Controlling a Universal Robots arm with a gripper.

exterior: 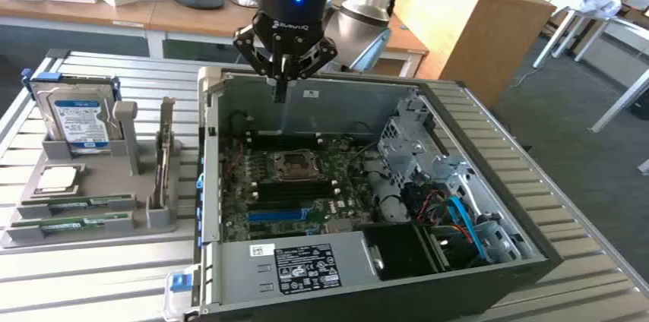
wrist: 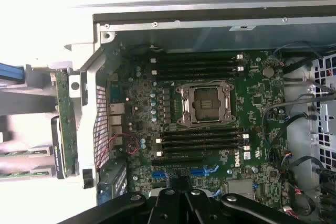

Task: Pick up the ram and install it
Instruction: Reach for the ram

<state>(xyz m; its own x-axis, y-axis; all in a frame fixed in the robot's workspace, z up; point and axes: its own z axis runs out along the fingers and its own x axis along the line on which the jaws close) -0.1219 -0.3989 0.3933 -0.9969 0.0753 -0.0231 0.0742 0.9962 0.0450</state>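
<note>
Two green ram strips [exterior: 90,202] [exterior: 73,223] lie in a grey holder [exterior: 152,219] at the exterior view's left; the wrist view catches their ends [wrist: 21,153]. My gripper [exterior: 281,93] hangs over the back wall of the open computer case [exterior: 304,269], well away from the ram. Its fingers [wrist: 176,205] are pinched together and shut, with nothing between them. Below lies the green motherboard [wrist: 252,98] with its empty processor socket [wrist: 205,103] and black memory slots [wrist: 202,142] on both sides of it.
The grey holder also carries a hard drive [exterior: 81,113], a square silver processor chip [exterior: 58,179] and an upright card [exterior: 166,155]. Drive cages and cables [exterior: 446,200] fill the case's side at the exterior view's right. Desks and a wooden cabinet [exterior: 476,18] stand behind.
</note>
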